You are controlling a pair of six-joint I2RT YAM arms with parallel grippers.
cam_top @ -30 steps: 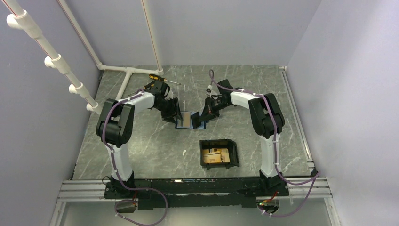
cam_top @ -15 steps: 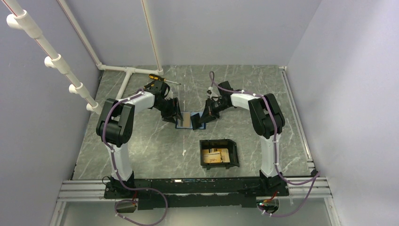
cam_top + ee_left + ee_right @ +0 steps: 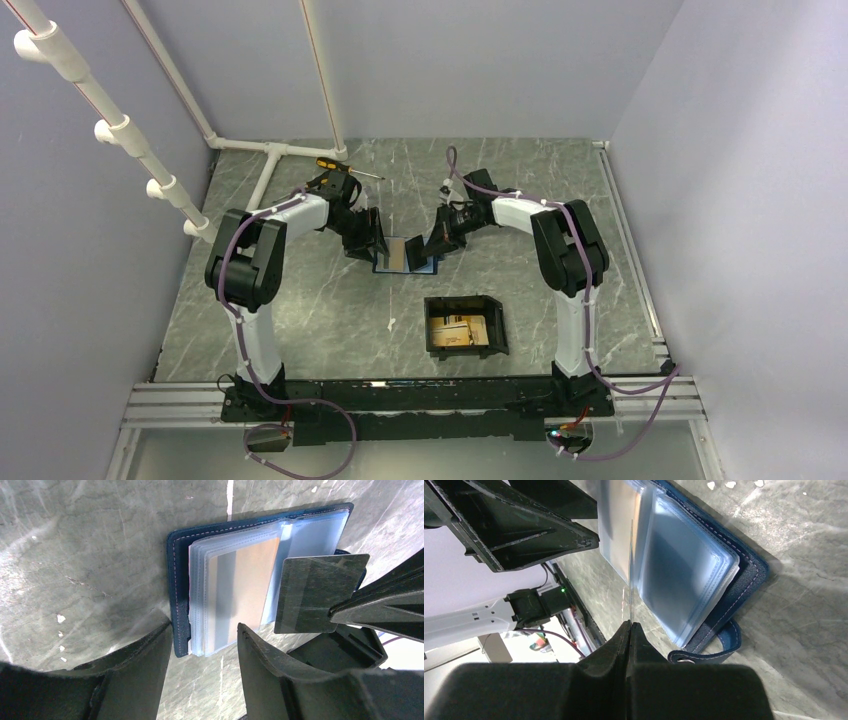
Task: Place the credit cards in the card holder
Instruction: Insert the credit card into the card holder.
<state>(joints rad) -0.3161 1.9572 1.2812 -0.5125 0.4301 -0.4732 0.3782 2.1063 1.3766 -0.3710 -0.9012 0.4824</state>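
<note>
Grey table (image 3: 300, 300) with an open blue wallet (image 3: 177, 580).
The black bin sits nearer the arm bases with credit cards (image 3: 455, 332) inside. The left gripper (image 3: 205, 628) is spread apart at the wallet's edge, holding nothing. The right gripper (image 3: 630, 624) pinches one card (image 3: 315, 592) over the wallet.

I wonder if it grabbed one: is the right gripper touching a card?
Touching. Right wrist view shows the right gripper clamped shut on the credit card.

no legible text, labels or numbers
</note>
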